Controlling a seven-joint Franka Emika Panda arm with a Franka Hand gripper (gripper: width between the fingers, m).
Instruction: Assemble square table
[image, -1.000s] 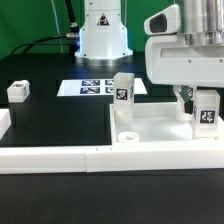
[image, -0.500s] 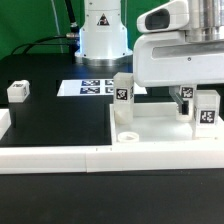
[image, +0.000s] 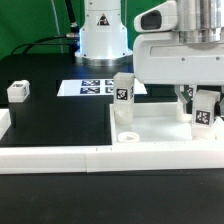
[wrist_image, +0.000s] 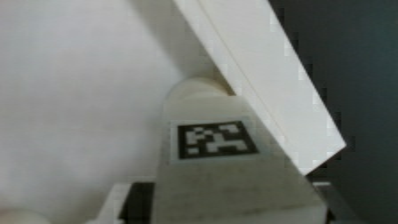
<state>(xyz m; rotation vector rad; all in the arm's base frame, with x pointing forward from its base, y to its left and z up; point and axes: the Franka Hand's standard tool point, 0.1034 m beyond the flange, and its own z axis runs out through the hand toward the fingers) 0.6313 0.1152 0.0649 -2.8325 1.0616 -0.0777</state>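
Two fingers of the gripper (image: 203, 106) straddle a leg block (image: 206, 117), one on each flank, pressing it. That leg leans, long axis tilted off vertical, directly under the wrist, on the square slab (image: 160, 138) beside its raised rim, at the exterior view's right.

Black matte surface (image: 50, 125) across the scene. Toward the back, lying flat on it, the marker board (image: 85, 88) with its black-and-white tags. Along the near edge, a long white border bar (image: 50, 158), in two lengths meeting at a seam. At the exterior view's left edge, another white bar (image: 5, 124). Behind, a green backdrop (image: 28, 25) and a dark cable (image: 66, 14).
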